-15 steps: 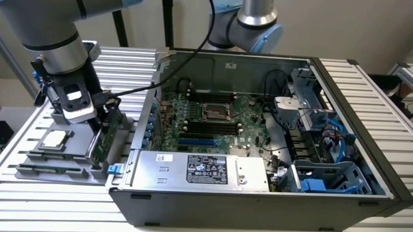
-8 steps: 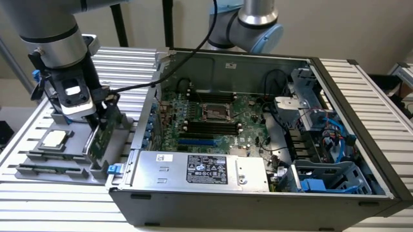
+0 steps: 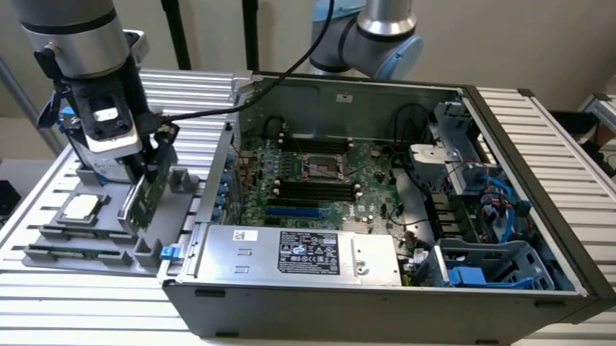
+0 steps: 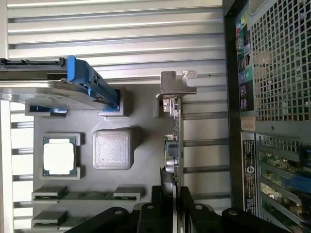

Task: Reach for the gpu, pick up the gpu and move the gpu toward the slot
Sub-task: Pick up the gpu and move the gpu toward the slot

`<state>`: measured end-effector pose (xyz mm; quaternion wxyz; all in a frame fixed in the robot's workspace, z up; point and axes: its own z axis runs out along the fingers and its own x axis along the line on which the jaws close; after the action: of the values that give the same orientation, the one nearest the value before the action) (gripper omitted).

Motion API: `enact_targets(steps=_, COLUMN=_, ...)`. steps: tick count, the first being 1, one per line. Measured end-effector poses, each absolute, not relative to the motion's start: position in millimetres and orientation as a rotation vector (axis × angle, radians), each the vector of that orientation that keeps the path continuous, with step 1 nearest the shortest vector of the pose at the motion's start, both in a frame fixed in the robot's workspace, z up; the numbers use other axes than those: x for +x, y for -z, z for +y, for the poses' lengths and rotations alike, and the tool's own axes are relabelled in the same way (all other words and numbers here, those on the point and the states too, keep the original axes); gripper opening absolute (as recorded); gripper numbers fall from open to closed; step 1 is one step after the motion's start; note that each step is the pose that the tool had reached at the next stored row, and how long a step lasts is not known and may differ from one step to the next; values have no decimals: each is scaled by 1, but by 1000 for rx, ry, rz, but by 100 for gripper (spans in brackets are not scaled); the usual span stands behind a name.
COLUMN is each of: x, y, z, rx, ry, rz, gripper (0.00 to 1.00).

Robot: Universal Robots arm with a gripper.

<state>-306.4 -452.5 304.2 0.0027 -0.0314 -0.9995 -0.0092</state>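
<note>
The gpu [image 3: 144, 196] is a thin green card held on edge above the grey parts tray [image 3: 178, 209], at the exterior view's left beside the open computer case [image 3: 385, 306]. In the wrist view the gpu [image 4: 174, 141] is seen edge-on, with its silver bracket [image 4: 177, 83] at the end farthest from the fingers. My gripper [image 3: 149, 169] holds it from above. The two black fingers [image 4: 158, 208] of the gripper [image 4: 172, 206] press against both faces of the card. A blue slot [image 3: 293, 213] lies on the motherboard inside the case.
On the tray are a silver hard drive with a blue frame [image 4: 73, 90], a square silver chip [image 4: 58, 158] and memory sticks [image 4: 73, 195]. The case's perforated wall [image 4: 282, 63] stands close to the card. A second arm [image 3: 371, 36] rises behind the case.
</note>
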Motion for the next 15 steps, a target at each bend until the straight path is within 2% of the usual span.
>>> enact_targets(steps=15, x=-253, y=-372, z=-457, rx=-98, ry=30, rz=-3121, gripper=26)
